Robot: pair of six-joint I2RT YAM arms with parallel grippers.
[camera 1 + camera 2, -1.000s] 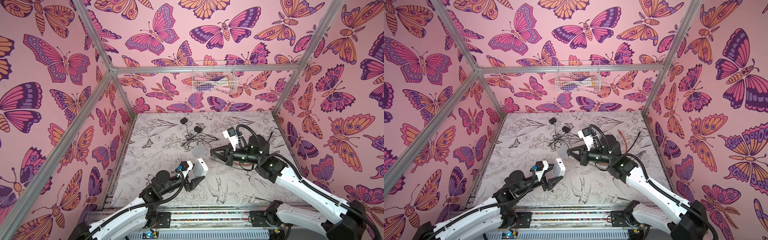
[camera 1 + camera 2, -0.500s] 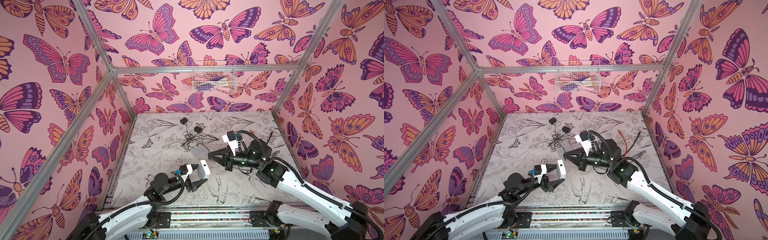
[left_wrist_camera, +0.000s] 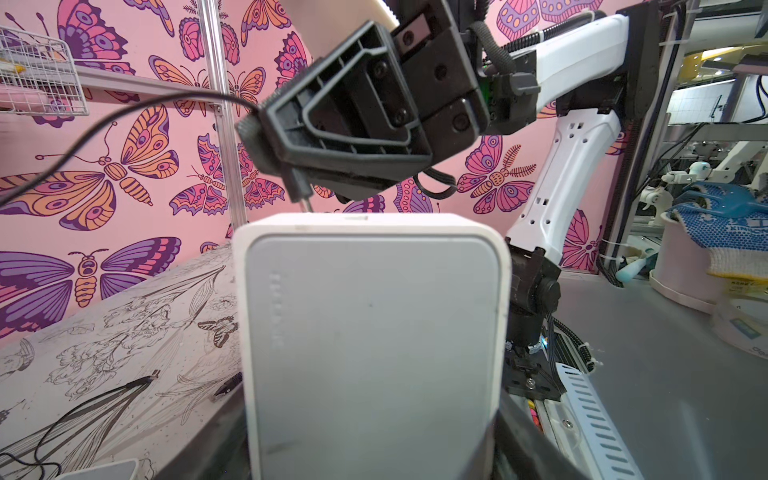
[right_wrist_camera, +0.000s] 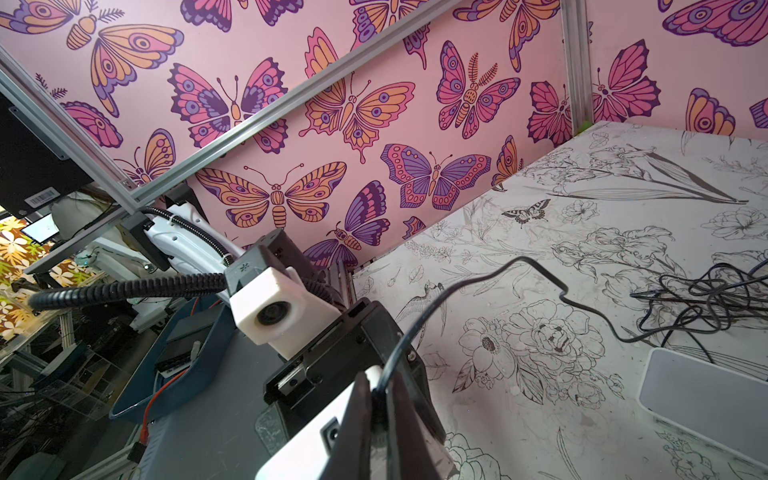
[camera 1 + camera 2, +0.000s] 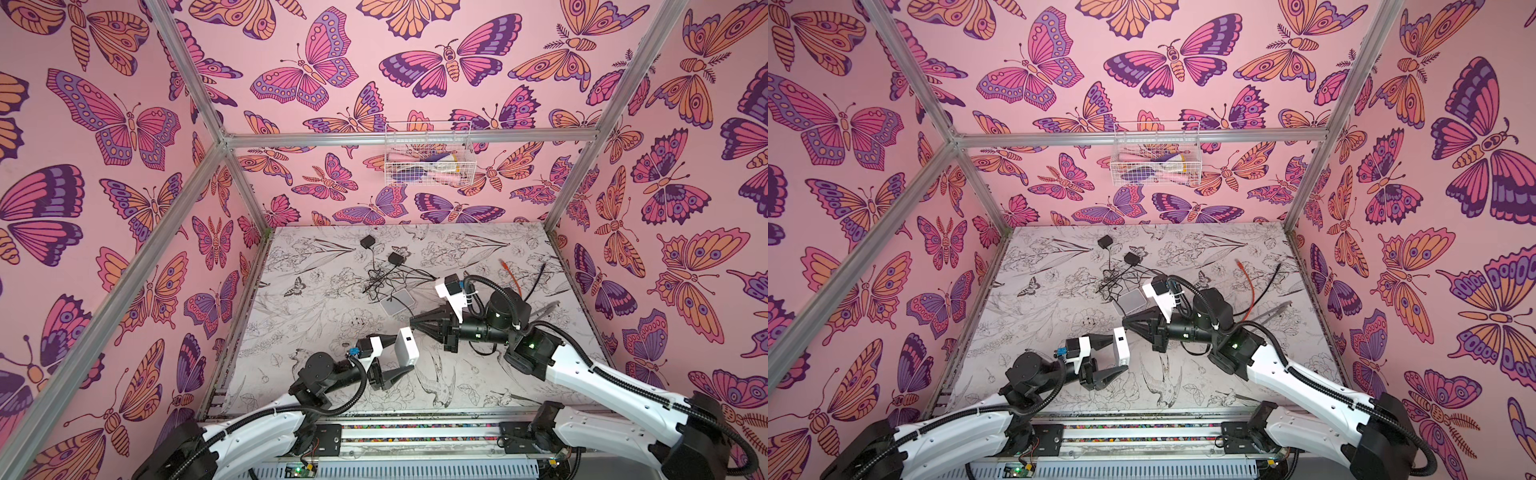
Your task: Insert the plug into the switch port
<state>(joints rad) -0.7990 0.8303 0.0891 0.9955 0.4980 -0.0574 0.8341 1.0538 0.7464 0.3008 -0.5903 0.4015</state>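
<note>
My left gripper (image 5: 400, 354) (image 5: 1116, 353) (image 3: 370, 457) is shut on the white switch (image 5: 406, 347) (image 5: 1121, 347) (image 3: 374, 332) and holds it on edge above the table. Just above its upper edge, my right gripper (image 5: 414, 322) (image 5: 1127, 323) (image 4: 378, 390) is shut on the black plug (image 3: 297, 187) (image 4: 379, 395), whose thin cable trails back to the table. In the left wrist view the plug's metal pin meets the switch's top edge. The right wrist view shows a round port (image 4: 331, 432) on that edge, beside my closed fingers (image 4: 357, 415); the pin's tip is hidden there.
Another grey-white switch (image 5: 395, 303) (image 4: 706, 399) lies on the table by a tangle of black cable (image 5: 380, 282) and two black adapters (image 5: 368, 242) (image 5: 397, 258). An orange cable (image 5: 509, 276) and a black one (image 5: 538, 274) lie at the right. A wire basket (image 5: 428, 160) hangs on the back wall.
My right gripper has come forward and down with the plug until it meets the switch's upper edge. The left gripper has shifted the switch slightly back toward me.
</note>
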